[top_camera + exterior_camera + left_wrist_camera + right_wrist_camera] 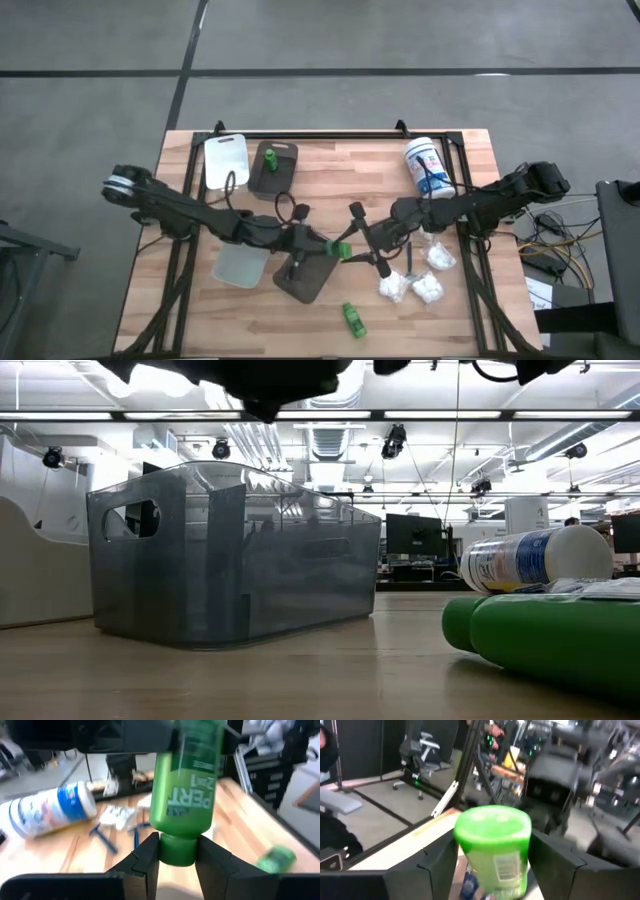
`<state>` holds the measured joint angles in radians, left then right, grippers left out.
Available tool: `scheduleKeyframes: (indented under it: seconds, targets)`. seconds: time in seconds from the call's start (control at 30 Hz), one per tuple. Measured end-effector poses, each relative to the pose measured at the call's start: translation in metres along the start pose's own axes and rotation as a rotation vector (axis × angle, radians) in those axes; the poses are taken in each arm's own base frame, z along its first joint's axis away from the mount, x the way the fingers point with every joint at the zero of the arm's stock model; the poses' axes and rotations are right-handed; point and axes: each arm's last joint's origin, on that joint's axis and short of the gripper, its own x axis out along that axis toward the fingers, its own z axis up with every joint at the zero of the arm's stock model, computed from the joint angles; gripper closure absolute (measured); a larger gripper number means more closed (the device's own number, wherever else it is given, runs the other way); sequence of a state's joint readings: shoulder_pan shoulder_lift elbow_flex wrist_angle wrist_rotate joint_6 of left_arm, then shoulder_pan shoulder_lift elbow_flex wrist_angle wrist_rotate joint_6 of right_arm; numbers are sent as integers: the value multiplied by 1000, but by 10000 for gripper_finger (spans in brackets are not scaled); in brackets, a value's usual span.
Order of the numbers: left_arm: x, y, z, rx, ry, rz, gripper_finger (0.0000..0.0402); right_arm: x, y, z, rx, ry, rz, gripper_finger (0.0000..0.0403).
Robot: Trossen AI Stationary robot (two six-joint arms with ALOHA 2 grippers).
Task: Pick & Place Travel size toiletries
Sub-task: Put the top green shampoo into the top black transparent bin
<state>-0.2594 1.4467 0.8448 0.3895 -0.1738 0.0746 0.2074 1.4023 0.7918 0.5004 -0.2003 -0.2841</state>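
Note:
A bright green bottle (340, 248) hangs in the air at mid-table, between my two grippers. My left gripper (328, 246) comes at it from the left and my right gripper (352, 248) from the right, and each is shut on one end. A second green bottle (353, 320) lies on its side near the table's near edge. A third (270, 160) lies in the brown tray (283, 178). White packets (395, 288) and slim blue sticks (410, 262) lie on the wood below my right arm. My left gripper (177, 845) pinches the green bottle's cap (176, 851) between its two fingers, coming level from the table's left. The bottle is clear of the table and points away from the fingers. My right gripper (492, 855) has the bottle's flat bottom end (492, 832) between its fingers (440, 862), coming level from the table's right. The bottle lies about level between the two grippers.
A dark tray (305, 280) sits under the grippers, with a grey see-through tray (240, 265) to its left and a white tray (226, 160) at the far left. The big white tub with a blue label (428, 168) lies far right. The low view shows a grey tray (230, 560).

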Motion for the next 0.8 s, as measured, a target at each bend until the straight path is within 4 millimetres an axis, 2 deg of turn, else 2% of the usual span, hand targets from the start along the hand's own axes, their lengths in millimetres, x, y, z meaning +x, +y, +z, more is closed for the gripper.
scheduleKeyframes:
  seconds: [0.2, 0.3, 0.57, 0.8]
  targets:
    - [-35, 7, 11, -11, 49, 4, 295, -7, -2, -3, 38, 82, 2, 153]
    - [-52, 11, 11, -7, 25, 23, 304, -8, -3, -3, 61, 101, -37, 143]
    - [-98, 21, 11, -43, -79, 96, 298, -16, -3, -10, 101, 246, -156, 119]
    - [-124, 26, 8, -51, -124, 117, 300, -21, -2, -11, 150, 285, -160, 108]
